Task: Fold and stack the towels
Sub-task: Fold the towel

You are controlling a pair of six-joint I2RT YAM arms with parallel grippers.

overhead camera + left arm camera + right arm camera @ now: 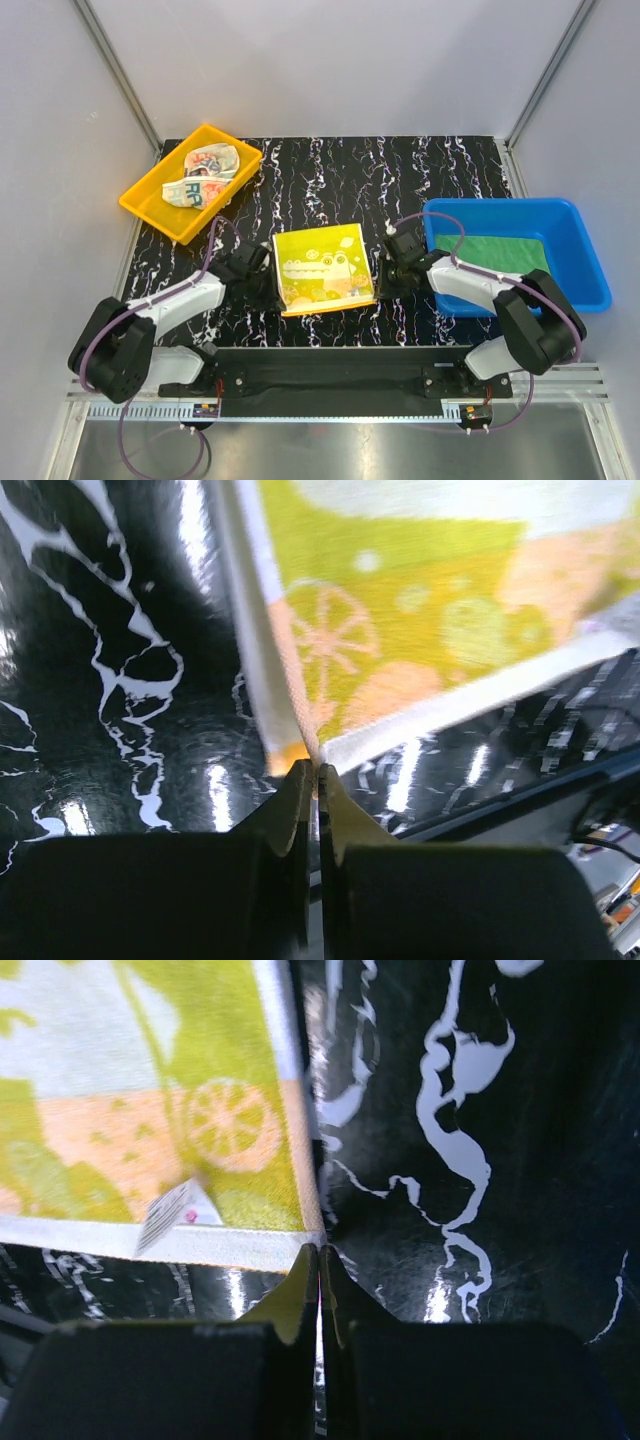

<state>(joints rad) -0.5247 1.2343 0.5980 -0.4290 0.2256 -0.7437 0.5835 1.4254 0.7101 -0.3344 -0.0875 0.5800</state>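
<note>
Left gripper [316,772] sits closest in its wrist view, its two fingers clenched on the near left corner of the yellow towel [420,630]. The white hem runs straight down into the slit between the tips. Right gripper [319,1252] mirrors it at the near right corner, with its fingers pressed together and the tip of the corner caught between them. A small white tag [175,1215] lies on the cloth just left of that corner.

From above, the yellow towel [322,266] lies in the middle of the black marbled table [330,175], near the arms, showing a white crocodile-like figure and orange along its near edge. Each gripper meets it at a side — the left [262,262] at its left edge, the right [385,268] at its right edge.

The green towel [495,253] lies flat inside the blue bin [590,270], which stands at the right of the table. The printed towel [203,175] — white with red-orange marks and letters — lies crumpled in the yellow tray [150,205] at the far left. All three towels are well apart from each other.
</note>
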